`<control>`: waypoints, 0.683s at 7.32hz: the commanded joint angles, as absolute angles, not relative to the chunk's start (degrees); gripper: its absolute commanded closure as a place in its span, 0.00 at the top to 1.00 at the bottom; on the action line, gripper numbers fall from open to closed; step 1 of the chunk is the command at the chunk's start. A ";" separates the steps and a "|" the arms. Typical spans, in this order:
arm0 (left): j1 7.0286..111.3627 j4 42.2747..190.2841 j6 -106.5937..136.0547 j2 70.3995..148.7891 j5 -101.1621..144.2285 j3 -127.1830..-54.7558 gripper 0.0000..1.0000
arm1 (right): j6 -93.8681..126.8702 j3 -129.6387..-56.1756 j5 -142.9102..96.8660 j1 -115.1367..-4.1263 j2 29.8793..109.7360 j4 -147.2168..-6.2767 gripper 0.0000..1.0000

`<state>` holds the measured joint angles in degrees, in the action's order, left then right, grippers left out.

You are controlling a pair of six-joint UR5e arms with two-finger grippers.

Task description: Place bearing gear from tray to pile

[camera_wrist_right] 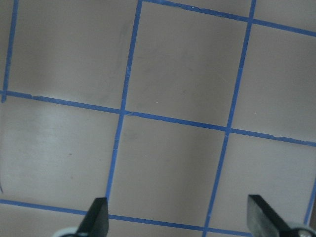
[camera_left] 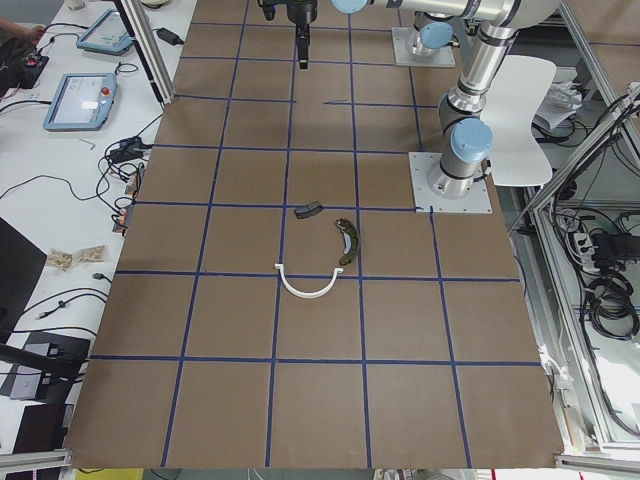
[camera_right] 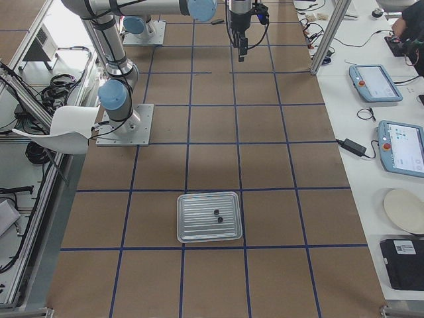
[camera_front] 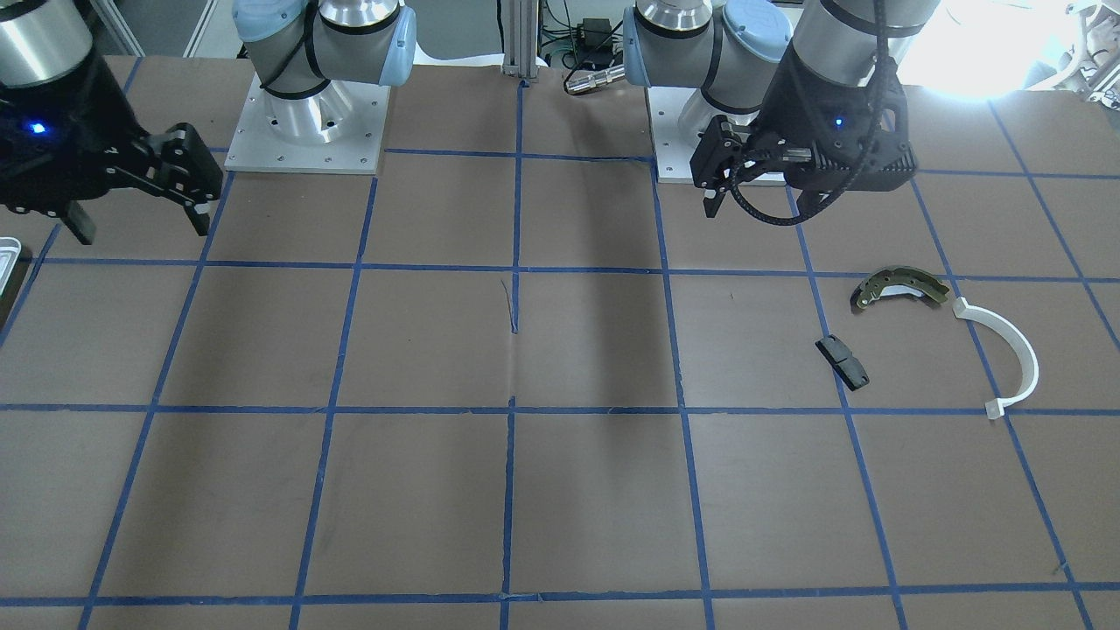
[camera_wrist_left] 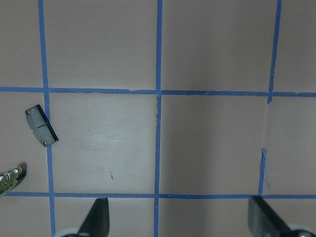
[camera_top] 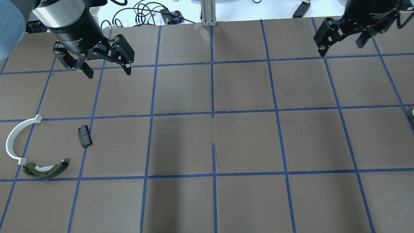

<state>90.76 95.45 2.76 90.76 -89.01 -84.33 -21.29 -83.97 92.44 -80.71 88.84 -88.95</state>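
Observation:
The pale grey tray [camera_right: 192, 228] lies on the table in the exterior right view, with two small dark parts [camera_right: 216, 215] in it. I cannot tell which is the bearing gear. Only slivers of the tray show in the front view [camera_front: 7, 254] and the overhead view [camera_top: 413, 113]. The pile holds a rusty brake shoe [camera_top: 47, 170], a black pad [camera_top: 84, 136] and a white half-ring [camera_top: 14, 139]. My left gripper [camera_top: 108, 73] is open and empty, beyond the pile. My right gripper [camera_top: 341, 48] is open and empty at the far right.
The table is brown with a blue tape grid. The two arm bases [camera_front: 306, 122] stand at its robot-side edge. Cables and a metal post [camera_top: 208, 13] lie past the far edge. A side table with tablets [camera_right: 401, 146] stands along the far edge.

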 commanded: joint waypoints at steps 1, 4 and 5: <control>90.79 95.28 2.81 90.79 -89.03 -84.37 1.00 | -39.72 -83.67 92.64 -71.41 89.73 -87.28 0.99; 90.79 95.10 2.81 90.53 -89.03 -84.90 1.00 | -66.69 -84.37 92.55 -55.87 89.39 -88.06 0.99; 90.88 95.10 2.81 90.35 -89.03 -85.08 1.00 | -76.37 -84.46 92.03 -48.94 88.34 -88.41 0.99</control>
